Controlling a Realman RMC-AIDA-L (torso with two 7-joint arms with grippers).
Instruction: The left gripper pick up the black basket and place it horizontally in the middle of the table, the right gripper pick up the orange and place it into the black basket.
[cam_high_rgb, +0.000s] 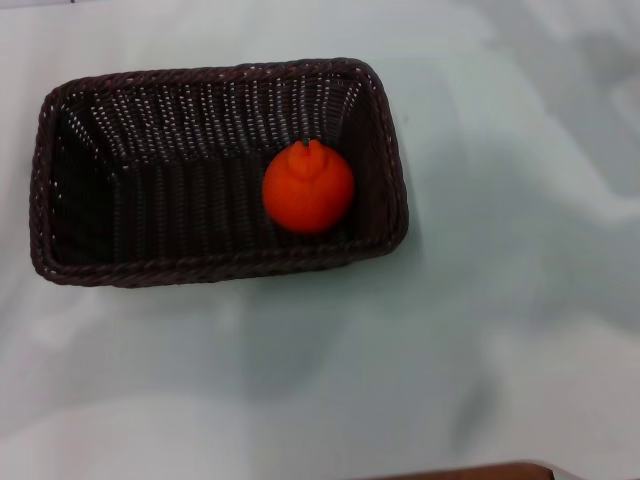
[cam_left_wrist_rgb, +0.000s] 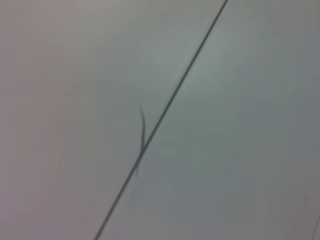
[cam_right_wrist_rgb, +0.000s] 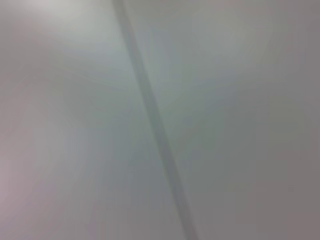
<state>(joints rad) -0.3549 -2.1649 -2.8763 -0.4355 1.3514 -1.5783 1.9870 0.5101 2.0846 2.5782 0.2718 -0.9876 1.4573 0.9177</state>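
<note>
**Orange rests in the basket; both grippers out of sight**

The black basket (cam_high_rgb: 215, 170) lies flat on the table (cam_high_rgb: 500, 330), long side running across the head view, its braided rim facing up and its sloping walls open to the camera. It sits in the upper left-centre of that view. The orange (cam_high_rgb: 308, 187) lies inside it, on the woven floor toward the basket's right end, close to the right wall and the near wall, with its short dark stem and bumpy neck pointing toward the far wall.

Neither the left gripper nor the right gripper appears in any view, so places cannot be given relative to them, and whether their fingers are open or closed cannot be told. No arm reaches over the basket or the fruit in the head view.

The left wrist view shows only a pale surface crossed by a thin dark diagonal line (cam_left_wrist_rgb: 165, 110), with a short curved dark mark just beside it. The right wrist view shows a similar pale surface with a soft, blurred dark band (cam_right_wrist_rgb: 155, 125) running diagonally across it.

A strip of brown edge (cam_high_rgb: 470, 470) shows at the bottom of the head view.
</note>
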